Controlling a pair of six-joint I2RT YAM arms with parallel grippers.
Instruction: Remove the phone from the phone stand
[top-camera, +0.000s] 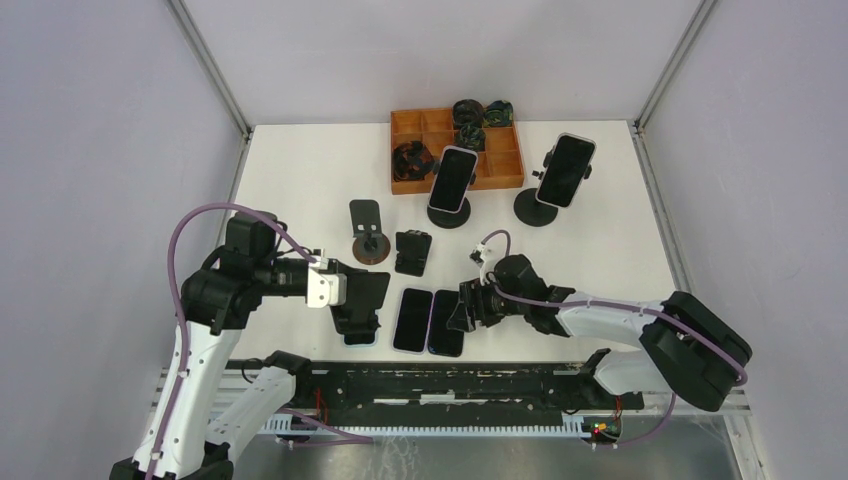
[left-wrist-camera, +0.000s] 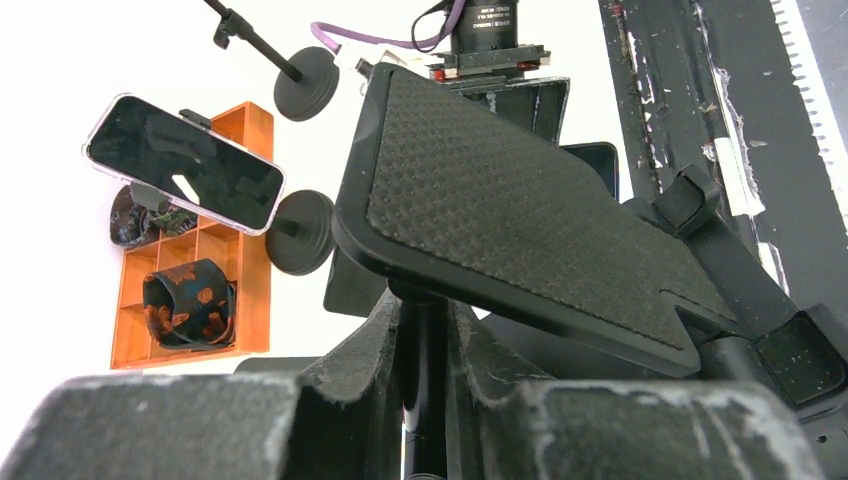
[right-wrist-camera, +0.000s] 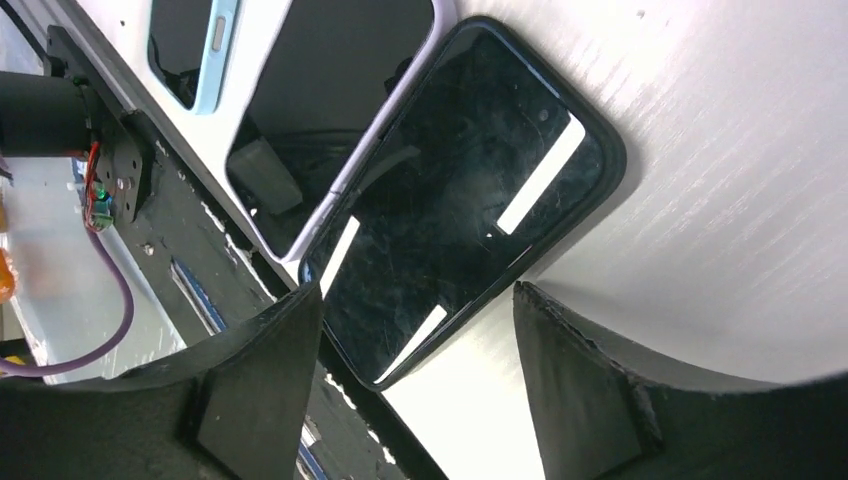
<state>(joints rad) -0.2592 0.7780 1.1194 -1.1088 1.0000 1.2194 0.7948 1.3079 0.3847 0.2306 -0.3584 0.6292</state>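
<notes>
Two robot arms work over a white desk (top-camera: 300, 170). The left end effector (top-camera: 352, 303) sits at a black stand plate (top-camera: 372, 285), with a light-blue phone (top-camera: 360, 340) peeking out just below it. The right end effector (top-camera: 463, 309) is open just over the nearer phone (top-camera: 447, 325) of two lying flat; the farther phone (top-camera: 411, 320) lies beside it. Beyond both, two upright phones (top-camera: 453, 180) (top-camera: 566, 170) stand before an orange tray (top-camera: 412, 122).

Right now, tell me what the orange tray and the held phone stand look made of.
The tray: orange-brown, matte, thin flat walls; wood or plastic, cannot tell. The phone stand: black plate with dimpled matte face, probably a rubbery pad on plastic.
</notes>
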